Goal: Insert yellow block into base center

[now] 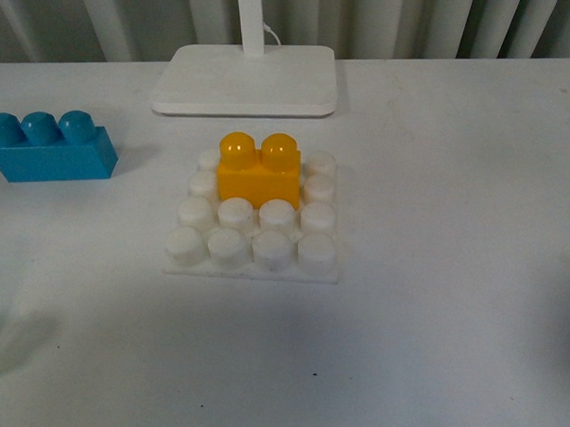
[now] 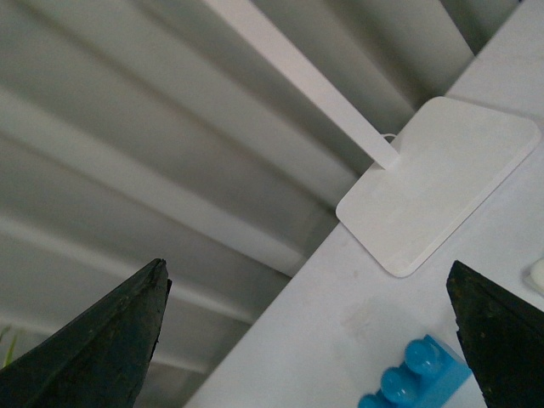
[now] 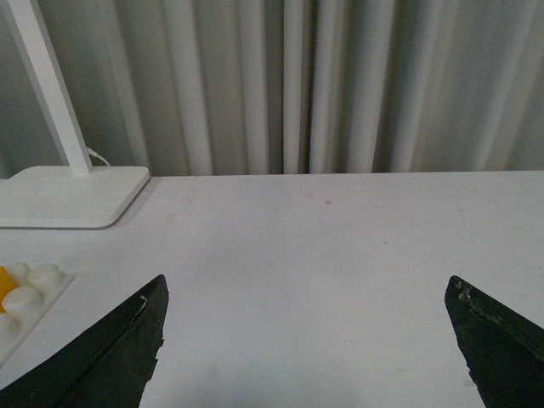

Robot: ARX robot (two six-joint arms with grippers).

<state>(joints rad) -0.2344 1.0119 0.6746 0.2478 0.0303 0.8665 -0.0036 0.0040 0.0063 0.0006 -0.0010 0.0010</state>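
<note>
The yellow block [image 1: 257, 167] stands upright on the white studded base [image 1: 255, 229] in the front view, on the middle studs of its far rows. A sliver of the block [image 3: 5, 278] and the base's corner [image 3: 30, 293] show in the right wrist view. My left gripper [image 2: 310, 336] is open and empty, held above the table's far left part. My right gripper [image 3: 306, 340] is open and empty over bare table to the right of the base. Neither arm shows in the front view.
A blue three-stud brick [image 1: 47, 146] lies at the left, also in the left wrist view [image 2: 416, 378]. A white lamp foot [image 1: 246, 78] with a pole stands behind the base, also in the wrist views [image 2: 438, 183] [image 3: 68, 195]. Curtains hang behind the table.
</note>
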